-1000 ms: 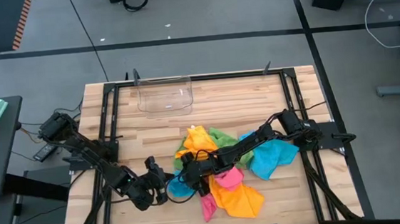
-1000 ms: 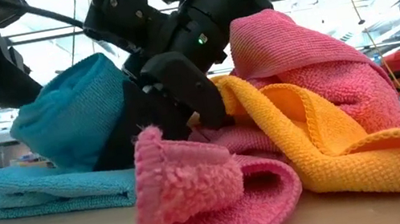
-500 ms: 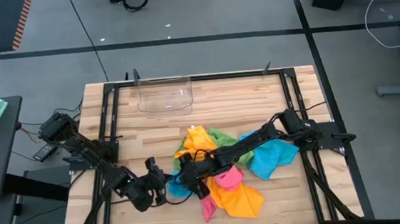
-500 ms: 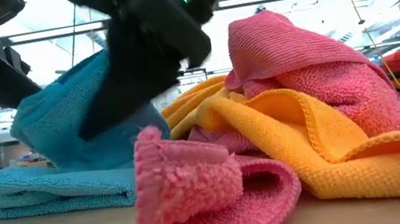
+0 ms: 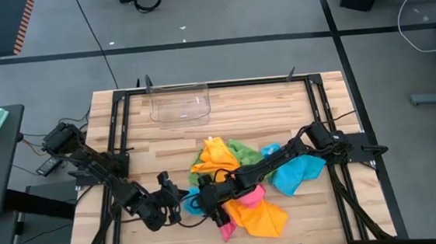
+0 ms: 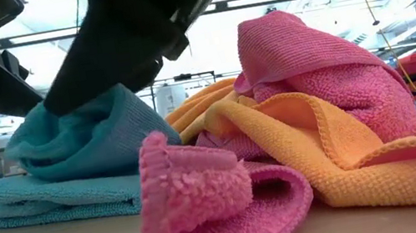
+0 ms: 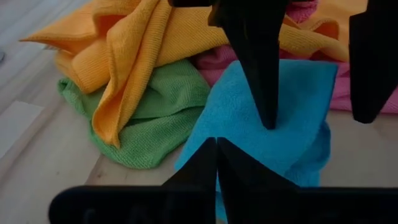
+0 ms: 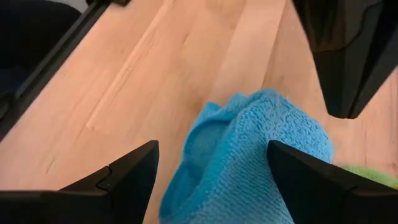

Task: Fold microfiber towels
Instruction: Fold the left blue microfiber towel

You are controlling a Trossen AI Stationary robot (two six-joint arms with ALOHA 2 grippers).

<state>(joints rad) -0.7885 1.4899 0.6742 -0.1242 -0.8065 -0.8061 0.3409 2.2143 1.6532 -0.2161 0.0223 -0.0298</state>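
Observation:
A blue towel point(image 5: 192, 208) lies bunched at the near left of a pile of towels, with a raised fold point(image 8: 261, 149). My left gripper point(image 5: 175, 197) is shut at its left side. My right gripper point(image 5: 209, 202) is open over it, one finger on each side of the raised fold. The pile holds an orange towel point(image 5: 213, 155), a green one point(image 5: 243, 147), a pink one point(image 5: 249, 193), an orange-yellow one point(image 5: 261, 218) and a second blue one point(image 5: 296, 172). My left gripper comes in low from the table's left and is shut at the blue towel's near edge point(image 7: 205, 163). Its own fingers hide the place of contact, so layers cannot be told. The towel rests on the table and humps up beyond the fingers. My right gripper points down over the towel; one fingertip point(image 7: 268, 121) stands on or just above the cloth, and I cannot tell whether it touches.
A clear plastic bin point(image 5: 180, 103) stands at the table's far side. A pink towel fold point(image 6: 205, 201) lies nearest the front edge. Bare wood shows left of the pile and toward the far edge point(image 5: 264, 110). Black frame rails run along the table's sides.
My right gripper has moved toward the table's near edge and left, from against the pink and orange towels to above the blue towel. The blue towel's raised hump has sunk lower. The orange towel behind it has come into sight.

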